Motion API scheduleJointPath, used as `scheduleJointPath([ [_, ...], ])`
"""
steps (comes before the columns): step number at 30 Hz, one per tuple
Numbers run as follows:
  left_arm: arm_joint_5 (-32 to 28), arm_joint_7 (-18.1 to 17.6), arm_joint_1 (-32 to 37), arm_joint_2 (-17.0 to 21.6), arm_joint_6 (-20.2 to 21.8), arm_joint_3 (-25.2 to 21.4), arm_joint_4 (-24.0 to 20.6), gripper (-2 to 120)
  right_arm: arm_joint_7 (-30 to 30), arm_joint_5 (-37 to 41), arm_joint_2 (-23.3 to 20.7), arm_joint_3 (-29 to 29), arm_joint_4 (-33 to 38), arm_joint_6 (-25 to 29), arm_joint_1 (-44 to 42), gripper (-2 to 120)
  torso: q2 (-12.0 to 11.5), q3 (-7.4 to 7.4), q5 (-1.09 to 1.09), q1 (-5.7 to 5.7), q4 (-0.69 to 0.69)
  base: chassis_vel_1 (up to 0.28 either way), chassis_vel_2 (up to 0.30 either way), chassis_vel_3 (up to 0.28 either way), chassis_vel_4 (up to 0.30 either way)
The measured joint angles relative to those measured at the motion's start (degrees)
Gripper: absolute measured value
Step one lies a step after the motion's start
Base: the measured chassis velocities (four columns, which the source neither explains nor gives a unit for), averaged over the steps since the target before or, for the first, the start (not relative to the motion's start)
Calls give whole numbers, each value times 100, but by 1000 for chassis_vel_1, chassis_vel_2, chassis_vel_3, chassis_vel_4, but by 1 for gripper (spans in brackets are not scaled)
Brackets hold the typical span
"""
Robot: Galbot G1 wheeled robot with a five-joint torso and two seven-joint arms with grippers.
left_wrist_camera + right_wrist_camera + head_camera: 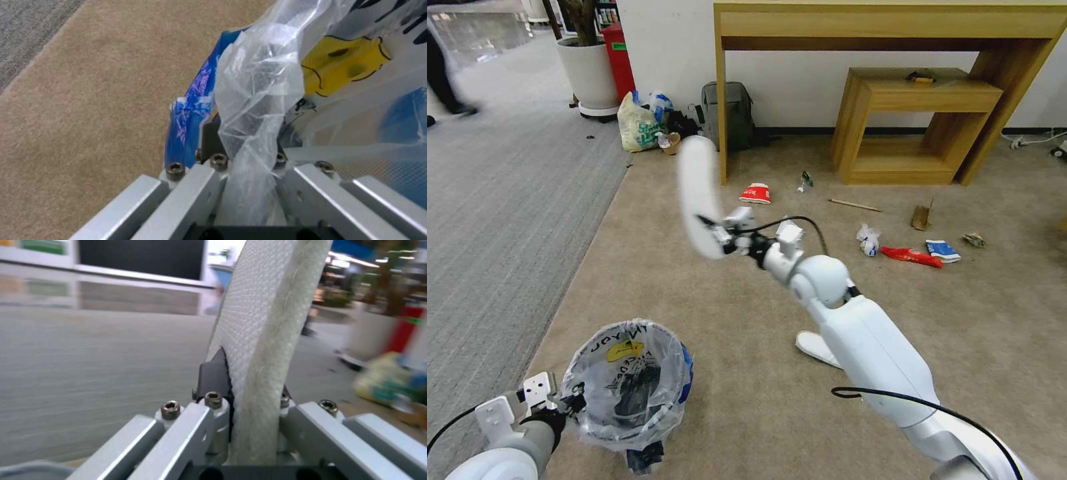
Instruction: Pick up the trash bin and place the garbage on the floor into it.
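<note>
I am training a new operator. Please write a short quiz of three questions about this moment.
1. True or false: the right gripper holds a white slipper.
2. What do the left gripper fingers pinch?
A. a red can
B. the trash bin liner
C. a cup
3. Where does the second slipper lie?

Key: 1 true; 2 B; 3 on the beige carpet, beside the right arm.

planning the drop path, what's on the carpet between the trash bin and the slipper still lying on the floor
Nothing: in the head view the carpet between the trash bin and the lying slipper is bare.
</note>
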Motion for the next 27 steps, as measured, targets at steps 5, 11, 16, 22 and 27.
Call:
scheduleJointPath([
  [5, 15, 38, -14, 23, 0, 15, 40, 0, -8, 17, -65, -429, 202, 3, 40, 3, 0, 0, 0, 0, -1, 0, 0, 0, 0],
  [11, 77, 133, 5, -14, 0, 21, 59, 0, -88, -284, -134, -1049, 307, 82, -48, 3, 0, 0, 1, 0, -1, 0, 0, 0, 0],
  [16, 104, 153, 10, -52, 0, 42, 59, 0, -96, -429, -112, -1171, 279, 87, -149, 3, 0, 0, 1, 0, -1, 0, 0, 0, 0],
  [22, 111, 162, 25, -88, 0, 53, 14, 0, -97, -737, -126, -1332, 220, 167, -366, 3, 0, 0, 1, 0, -1, 0, 0, 0, 0],
  [27, 115, 163, 32, -122, 0, 71, -6, 0, -102, -951, -105, -1423, 64, 235, -480, 3, 0, 0, 1, 0, -1, 0, 0, 0, 0],
])
